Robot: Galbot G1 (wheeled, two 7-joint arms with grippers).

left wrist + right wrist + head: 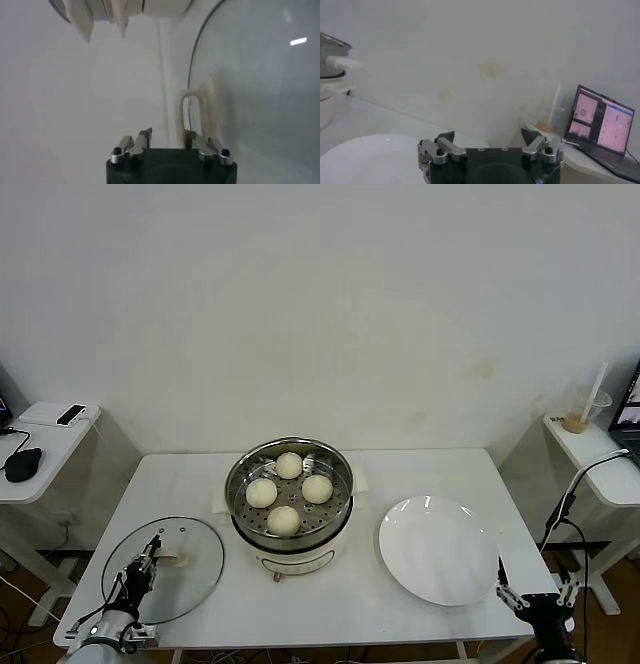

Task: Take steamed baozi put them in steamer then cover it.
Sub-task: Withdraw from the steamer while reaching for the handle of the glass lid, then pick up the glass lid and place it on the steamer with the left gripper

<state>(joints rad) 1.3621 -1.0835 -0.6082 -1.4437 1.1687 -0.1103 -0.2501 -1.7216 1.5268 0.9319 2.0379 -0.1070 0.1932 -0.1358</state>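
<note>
four steamed baozi (289, 492) sit inside the steamer (340, 502), spread in a rough diamond on its perforated floor, none of them stacked. the steamer stands on a cream pot base at the middle of the white table (420, 624), uncovered.

the cover (195, 569) lies flat on the table to the steamer's left, near the front edge and apart from the pot. its cream handle (176, 559) sits at the centre of the glass.

the left gripper (148, 559) is down over the cover, right at that handle. in the left wrist view the handle (196, 112) rises as a pale loop just in front of the fingers (144, 137), with the glass disc (260, 90) curving away beside it. the jaws stand narrowed around the handle's base, but whether they actually press on it cannot be told from these views.

the right gripper (538, 596) is held raised at the front right corner of the table, just beside the near rim of the white plate (437, 549), which is bare. in the right wrist view its fingers (445, 137) are spread wide apart with nothing between them, and the plate (370, 160) shows pale below, with the steamer's edge (334, 45) off to one side.

a laptop (602, 125) with a lit screen stands on a side table to the right.
</note>
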